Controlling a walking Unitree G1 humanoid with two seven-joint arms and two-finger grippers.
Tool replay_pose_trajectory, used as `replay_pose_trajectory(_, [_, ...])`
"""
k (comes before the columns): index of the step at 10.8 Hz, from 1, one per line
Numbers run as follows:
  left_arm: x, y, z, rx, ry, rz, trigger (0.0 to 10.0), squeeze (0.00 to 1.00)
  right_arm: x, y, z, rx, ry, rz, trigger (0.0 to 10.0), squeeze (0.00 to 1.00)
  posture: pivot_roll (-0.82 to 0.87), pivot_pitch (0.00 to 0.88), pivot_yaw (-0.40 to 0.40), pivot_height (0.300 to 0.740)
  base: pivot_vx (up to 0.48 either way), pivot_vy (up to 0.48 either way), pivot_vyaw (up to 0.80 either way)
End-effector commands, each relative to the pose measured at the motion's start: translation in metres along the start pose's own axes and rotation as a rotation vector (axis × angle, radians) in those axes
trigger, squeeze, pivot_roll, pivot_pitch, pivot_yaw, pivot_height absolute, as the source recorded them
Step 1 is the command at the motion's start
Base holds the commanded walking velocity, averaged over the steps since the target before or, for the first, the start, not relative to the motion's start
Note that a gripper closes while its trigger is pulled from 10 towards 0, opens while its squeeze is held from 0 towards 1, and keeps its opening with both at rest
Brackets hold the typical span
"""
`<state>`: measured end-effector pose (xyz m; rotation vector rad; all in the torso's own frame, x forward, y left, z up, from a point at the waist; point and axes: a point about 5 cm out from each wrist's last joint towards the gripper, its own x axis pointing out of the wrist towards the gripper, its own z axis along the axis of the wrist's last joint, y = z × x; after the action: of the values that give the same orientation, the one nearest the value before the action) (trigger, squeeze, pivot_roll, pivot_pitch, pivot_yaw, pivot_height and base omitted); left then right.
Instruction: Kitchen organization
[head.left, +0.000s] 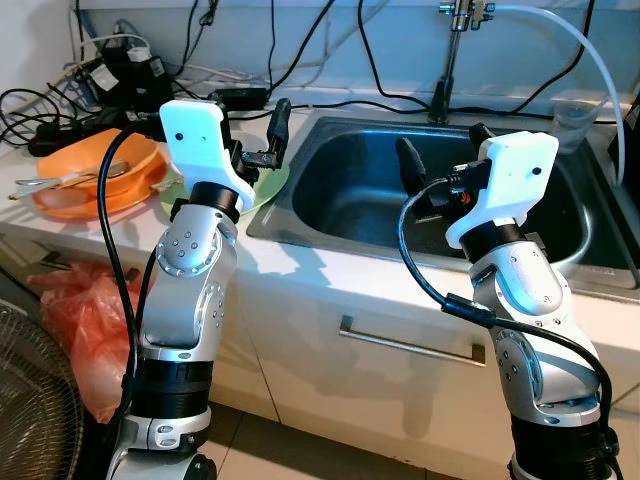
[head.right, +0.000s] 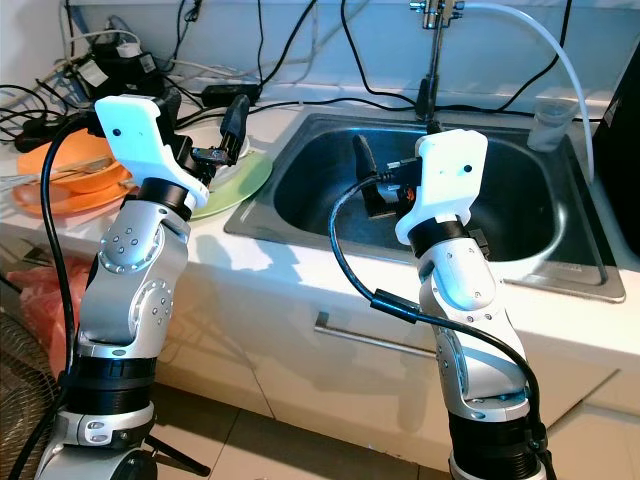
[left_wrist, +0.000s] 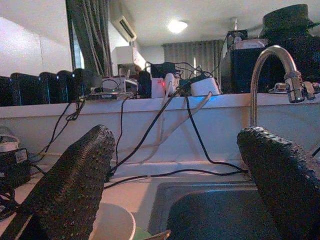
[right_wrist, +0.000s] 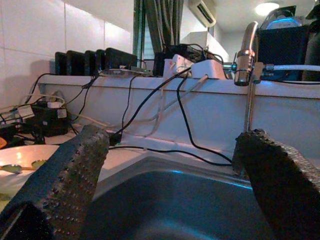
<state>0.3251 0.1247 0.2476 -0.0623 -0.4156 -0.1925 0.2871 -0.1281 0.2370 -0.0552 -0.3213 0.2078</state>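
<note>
Left claw (head.left: 262, 135) hovered fingers apart, empty, directly over the green plate (head.left: 262, 188) on the tabletop (head.left: 330, 275). Right claw (head.left: 440, 150) was spread too, above the sink (head.left: 340, 165); orange bowl (head.left: 95, 180) sat beyond the left arm.

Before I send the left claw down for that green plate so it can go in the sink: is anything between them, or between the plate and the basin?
A white bowl sits on the plate, between it and the left claw; nothing visible blocks the path to the basin. The left claw hovers open just above the green plate, which lies on the counter beside the sink. The right claw hangs open over the basin.
</note>
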Motion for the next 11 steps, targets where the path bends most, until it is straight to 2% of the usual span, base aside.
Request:
replay_pose_trajectory(1, [0.000, 0.002, -0.001, 0.012, 0.013, 0.009, 10.0, 0.00, 0.001, 0.002, 0.002, -0.003, -0.010, 0.014, 10.0, 0.00, -0.07, 0.000, 0.082, 0.740, 0.000, 0.000, 0.00])
replay_pose_trajectory(3, [-0.001, 0.000, -0.008, 0.019, 0.036, 0.004, 10.0, 0.00, 0.001, 0.003, 0.002, 0.000, -0.008, 0.016, 10.0, 0.00, -0.07, 0.000, 0.082, 0.740, 0.000, 0.000, 0.00])
replay_pose_trajectory(5, [-0.004, 0.007, -0.024, 0.024, 0.098, 0.042, 10.0, 0.00, 0.000, 0.006, -0.001, 0.006, 0.007, 0.037, 10.0, 0.00, -0.08, 0.000, 0.085, 0.740, 0.000, 0.000, 0.00])
replay_pose_trajectory(8, [-0.007, 0.020, -0.036, 0.091, 0.126, 0.083, 10.0, 0.00, -0.010, 0.017, -0.012, 0.016, 0.077, 0.147, 10.0, 0.00, -0.07, 0.000, 0.079, 0.740, 0.000, 0.000, 0.00])
replay_pose_trajectory(9, [-0.007, 0.026, -0.039, 0.107, 0.133, 0.097, 10.0, 0.00, -0.013, 0.017, -0.014, 0.021, 0.088, 0.156, 10.0, 0.00, -0.07, 0.000, 0.080, 0.740, 0.000, 0.000, 0.00])
replay_pose_trajectory(11, [-0.007, 0.033, -0.044, 0.150, 0.145, 0.093, 10.0, 0.00, -0.014, 0.027, -0.014, 0.061, 0.091, 0.193, 10.0, 0.00, -0.06, 0.000, 0.084, 0.740, 0.000, 0.000, 0.00])
